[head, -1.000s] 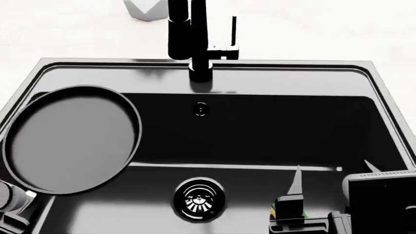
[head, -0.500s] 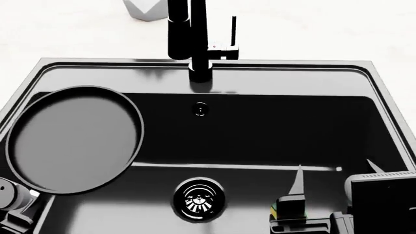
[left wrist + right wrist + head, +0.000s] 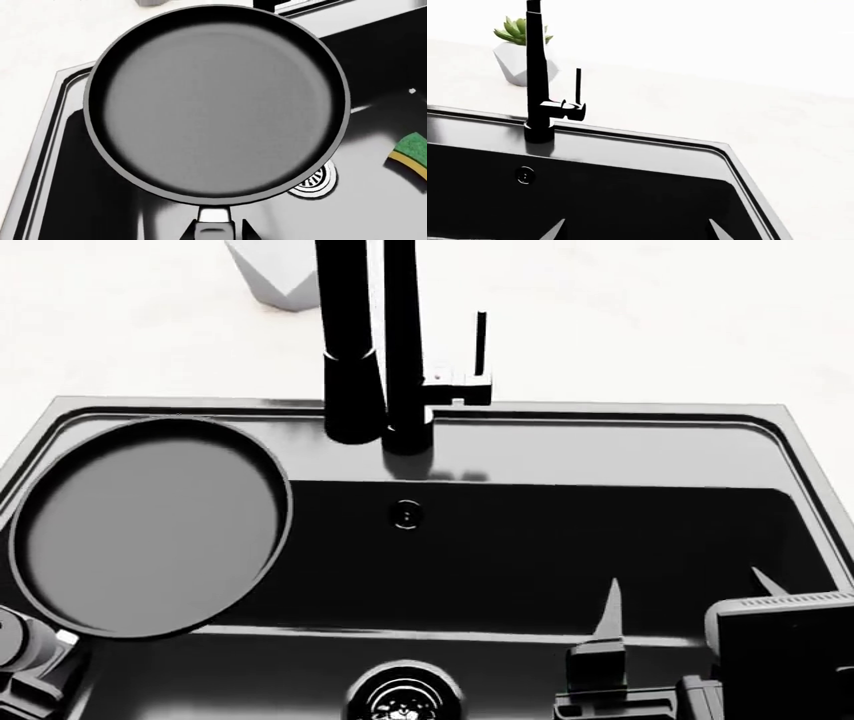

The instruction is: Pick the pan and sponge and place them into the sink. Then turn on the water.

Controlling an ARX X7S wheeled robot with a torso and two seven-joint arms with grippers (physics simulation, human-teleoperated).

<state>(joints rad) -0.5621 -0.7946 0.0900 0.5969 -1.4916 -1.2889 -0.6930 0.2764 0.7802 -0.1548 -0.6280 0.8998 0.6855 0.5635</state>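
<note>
The black pan (image 3: 147, 525) with its grey inside hangs level over the left side of the sink (image 3: 601, 425). My left gripper (image 3: 215, 232) is shut on its handle. The pan (image 3: 217, 100) fills the left wrist view and covers part of the chrome drain (image 3: 315, 180). The sponge (image 3: 408, 152), green top over yellow, shows at that view's edge down in the basin; in the head view it is out of sight. My right gripper (image 3: 689, 590) hangs open over the basin's right side, with nothing between its fingertips (image 3: 557, 229). No water shows at the faucet (image 3: 350, 360).
The tall black faucet (image 3: 537, 75) with its thin upright lever (image 3: 578, 85) stands at the sink's back rim (image 3: 647, 137). A white faceted pot with a succulent (image 3: 520, 62) sits on the white counter behind it. The overflow hole (image 3: 407, 513) is in the back wall.
The head view has shifted: sink, faucet and drain sit lower in the picture, and the sponge has slipped out at the bottom. Pan and both grippers keep their places in view.
</note>
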